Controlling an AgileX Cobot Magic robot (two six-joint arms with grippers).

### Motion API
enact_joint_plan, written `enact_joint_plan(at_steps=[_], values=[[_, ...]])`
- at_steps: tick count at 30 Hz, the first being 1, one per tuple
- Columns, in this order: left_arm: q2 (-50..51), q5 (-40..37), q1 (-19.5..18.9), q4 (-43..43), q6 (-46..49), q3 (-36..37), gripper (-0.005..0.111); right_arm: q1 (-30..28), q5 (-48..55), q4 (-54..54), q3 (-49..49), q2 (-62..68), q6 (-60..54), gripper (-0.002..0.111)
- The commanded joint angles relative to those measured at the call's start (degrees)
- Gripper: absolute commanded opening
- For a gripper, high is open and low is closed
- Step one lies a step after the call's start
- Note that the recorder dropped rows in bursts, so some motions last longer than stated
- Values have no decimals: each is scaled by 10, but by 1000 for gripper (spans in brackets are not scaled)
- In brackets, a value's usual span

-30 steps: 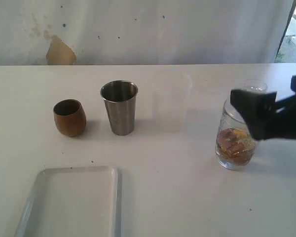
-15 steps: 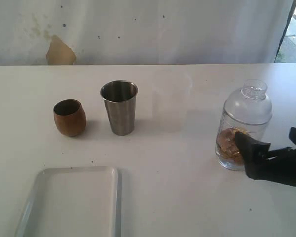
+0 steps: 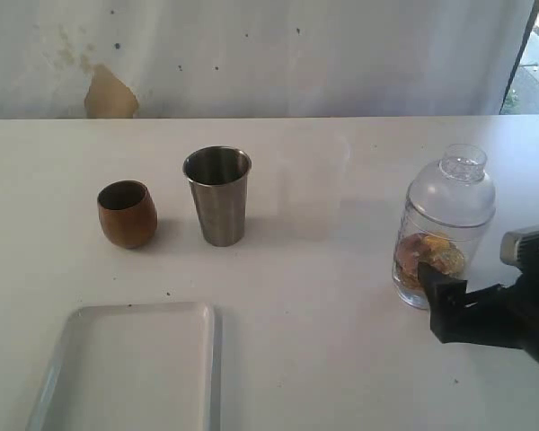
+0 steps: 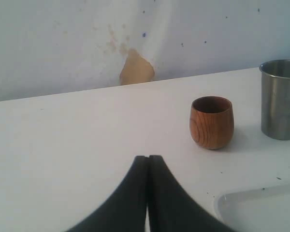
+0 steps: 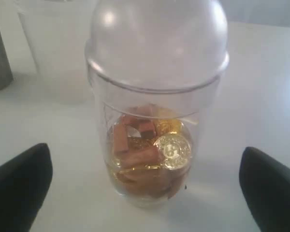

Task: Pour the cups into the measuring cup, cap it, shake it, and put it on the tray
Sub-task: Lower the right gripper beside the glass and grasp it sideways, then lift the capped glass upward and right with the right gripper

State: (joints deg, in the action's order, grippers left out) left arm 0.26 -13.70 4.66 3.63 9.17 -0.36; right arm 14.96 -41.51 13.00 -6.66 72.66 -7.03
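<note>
The clear measuring cup (image 3: 442, 235) stands at the right of the table with a domed lid (image 3: 453, 190) on top and gold coins and brown pieces inside. My right gripper (image 3: 446, 308) is open, held above the table, just in front of the cup. In the right wrist view the measuring cup (image 5: 152, 111) fills the middle, and the right gripper (image 5: 145, 162) has a dark finger (image 5: 20, 187) out to each side, not touching it. The brown wooden cup (image 3: 126, 214) and steel tumbler (image 3: 217, 196) stand upright at centre-left. My left gripper (image 4: 148, 158) is shut on nothing, short of the wooden cup (image 4: 211, 122).
The white tray (image 3: 135, 368) lies at the front left, and its corner (image 4: 261, 212) shows in the left wrist view below the steel tumbler (image 4: 282, 99). A white wall with a tan patch (image 3: 110, 94) closes off the table's far edge.
My right gripper has dropped lower and drawn back towards the front. The domed lid now shows, sitting on the measuring cup.
</note>
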Motion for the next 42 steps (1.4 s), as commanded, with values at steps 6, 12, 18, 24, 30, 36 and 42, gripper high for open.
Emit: enact_joint_plan(at_steps=[6, 12, 18, 24, 30, 36, 42], values=[[-3, 1, 0, 6, -1, 4, 0, -2, -155, -35, 4, 120, 8, 97], [-3, 1, 0, 6, -1, 4, 0, -2, -235, -36, -2, 191, 9, 97], [-3, 1, 0, 6, -1, 4, 0, -2, -238, -36, -43, 243, 12, 97], [-3, 1, 0, 6, -1, 4, 0, -2, -255, 15, -86, 291, 32, 97], [-3, 1, 0, 6, -1, 4, 0, -2, -258, 14, -114, 331, 27, 97], [-3, 1, 0, 6, -1, 4, 0, -2, -271, 14, -129, 346, 27, 97], [-3, 1, 0, 6, -1, 4, 0, -2, -271, 12, -129, 346, 27, 97]])
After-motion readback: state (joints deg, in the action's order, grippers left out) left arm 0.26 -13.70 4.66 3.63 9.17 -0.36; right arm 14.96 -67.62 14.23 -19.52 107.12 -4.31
